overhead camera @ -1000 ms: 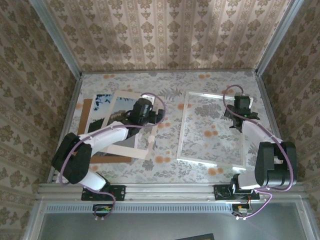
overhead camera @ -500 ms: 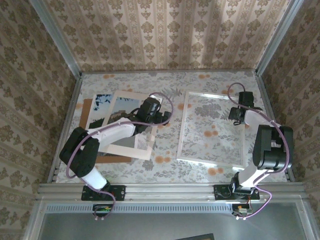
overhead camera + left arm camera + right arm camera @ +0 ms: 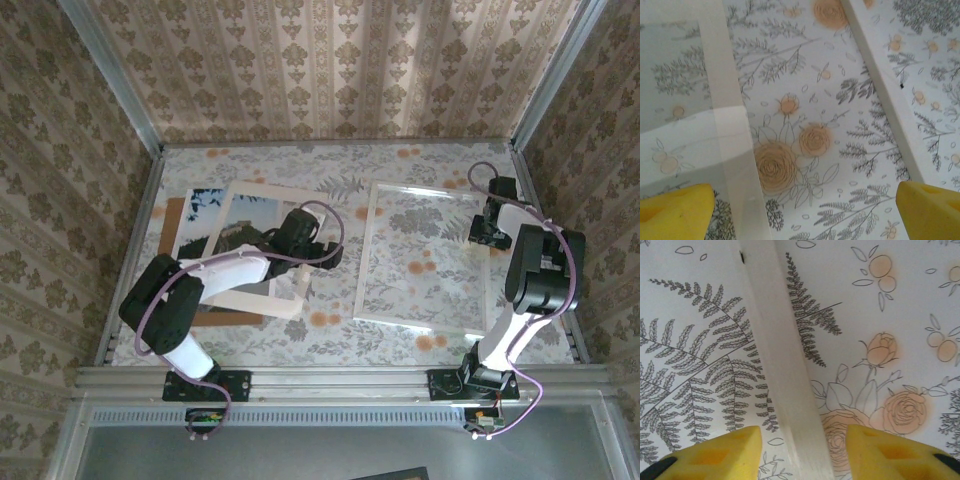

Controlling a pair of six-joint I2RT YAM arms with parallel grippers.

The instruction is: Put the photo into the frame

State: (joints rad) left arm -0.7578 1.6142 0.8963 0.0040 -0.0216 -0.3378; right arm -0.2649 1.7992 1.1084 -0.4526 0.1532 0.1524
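Overhead view. The large white thin-railed frame with a clear pane lies flat at 3 o'clock on the floral-covered table. Nothing is in it; the cloth pattern shows through the pane.

The landscape photo, pale sky over a dark hill, sits at 9 o'clock. It lies under the wide cream cardboard mat and shows through the mat's window. A plain brown board pokes out beneath that stack. Photo and frame are well apart.

Right gripper is at the frame's 3 o'clock rail, up toward 2 o'clock. In the wrist view its yellow fingers stand on either side of the white rail, half spread. A sliver of cloth shows on each side, so they are not pinching it yet.

Left gripper hangs over the strip of bare cloth between mat and frame, at the mat's 3 o'clock edge. Its fingers are spread wide and hold nothing.

Judgement: this is early preparation. The right side looks set to take or steady the frame. The left is placed near the mat that covers the photo.

Next move as I read it: pinch the rail squarely without skidding the frame. Then get the mat off the photo, which needs a low fingertip under a thin, flat edge.
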